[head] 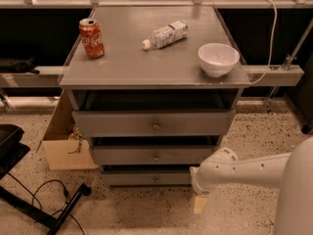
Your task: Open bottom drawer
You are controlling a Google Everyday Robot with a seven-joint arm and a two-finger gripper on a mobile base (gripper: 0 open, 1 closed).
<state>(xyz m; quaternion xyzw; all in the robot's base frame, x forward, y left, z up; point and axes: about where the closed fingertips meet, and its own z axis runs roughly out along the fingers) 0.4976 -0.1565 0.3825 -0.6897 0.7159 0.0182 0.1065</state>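
Note:
The bottom drawer (139,178) is the slimmest grey front, lowest in the cabinet, with a small round brass knob (156,179). It sits nearly flush, recessed under the middle drawer. My white arm comes in from the lower right. Its wrist covers the drawer's right end. My gripper (200,204) hangs down just above the speckled floor, to the right of the knob and lower than it, not touching the knob.
The middle drawer (122,155) and the top drawer (117,124) stick out slightly. On the cabinet top stand a red soda can (92,38), a lying plastic bottle (165,34) and a white bowl (218,58). A cardboard box (63,141) and a black stand with a cable (58,207) lie at the left.

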